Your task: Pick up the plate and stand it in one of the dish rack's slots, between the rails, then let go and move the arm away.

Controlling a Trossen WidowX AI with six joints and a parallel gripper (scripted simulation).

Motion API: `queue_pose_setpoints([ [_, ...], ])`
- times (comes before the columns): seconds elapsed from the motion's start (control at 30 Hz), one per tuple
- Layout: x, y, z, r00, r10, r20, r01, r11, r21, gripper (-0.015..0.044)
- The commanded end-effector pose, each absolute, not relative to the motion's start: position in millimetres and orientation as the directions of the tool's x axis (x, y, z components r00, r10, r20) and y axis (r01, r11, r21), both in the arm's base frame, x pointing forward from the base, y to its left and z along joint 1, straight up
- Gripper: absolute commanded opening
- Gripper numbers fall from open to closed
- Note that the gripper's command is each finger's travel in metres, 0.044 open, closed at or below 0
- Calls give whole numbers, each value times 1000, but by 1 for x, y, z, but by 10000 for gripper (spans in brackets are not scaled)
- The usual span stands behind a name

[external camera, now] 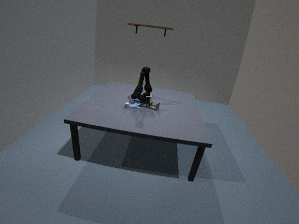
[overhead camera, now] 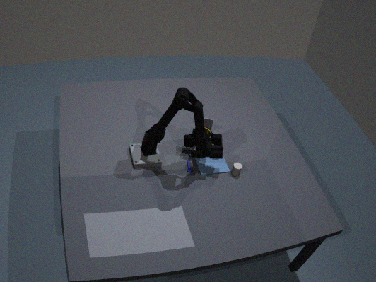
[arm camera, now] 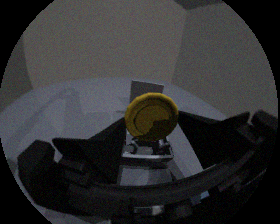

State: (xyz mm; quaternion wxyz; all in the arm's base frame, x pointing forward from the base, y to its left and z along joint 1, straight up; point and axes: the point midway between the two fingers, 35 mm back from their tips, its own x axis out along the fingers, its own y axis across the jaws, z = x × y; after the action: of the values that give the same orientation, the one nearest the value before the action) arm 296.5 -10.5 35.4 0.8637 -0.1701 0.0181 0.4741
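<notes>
Grey table top [overhead camera: 247, 207] spreads wide on every side of the dish rack [arm camera: 149, 148], which we take as our landmark. The table's edges lie well away from it, with broad bare surface toward the near edge, where a pale rectangular patch [overhead camera: 138, 231] lies. Just beside the rack we see a light blue mat [overhead camera: 215, 165], and at the mat's far corner from the arm a small white cylinder [overhead camera: 237, 169] stands upright. A short blue object [overhead camera: 189, 165] sits at the mat's other side. The arm's pale base plate [overhead camera: 134, 155] sits near the rack, on the side away from the cylinder.

From the wrist view the yellow plate [arm camera: 150, 117] stands on edge directly above the rack, its round face turned toward the camera and its flat plane upright. Whether its lower rim already rests between the rails we cannot tell. Our gripper [overhead camera: 203, 147] is pinching the plate, its dark fingers standing fairly wide to either side.

Beyond the rack the table stands on dark legs [external camera: 75, 142] over a blue-grey floor [external camera: 140, 198], beige walls close the corner, and a wooden shelf [external camera: 150, 26] hangs high on the back wall.
</notes>
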Motion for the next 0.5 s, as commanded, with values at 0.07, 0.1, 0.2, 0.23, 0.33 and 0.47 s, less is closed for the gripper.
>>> queue_pose_setpoints([
  [0.07, 297, -11, 36, 550, 812, -192, -824, 492, -280, 0],
  [0.1, 297, -11, 36, 550, 813, -192, -825, 492, -278, 26],
  [0.2, 297, -11, 36, 550, 813, -192, -825, 493, -277, 105],
  [0.23, 297, -11, 36, 550, 813, -192, -825, 493, -277, 131],
  [0.33, 297, -11, 36, 550, 813, -192, -825, 493, -277, 210],
  [0.47, 297, -11, 36, 550, 813, -192, -825, 493, -277, 315],
])
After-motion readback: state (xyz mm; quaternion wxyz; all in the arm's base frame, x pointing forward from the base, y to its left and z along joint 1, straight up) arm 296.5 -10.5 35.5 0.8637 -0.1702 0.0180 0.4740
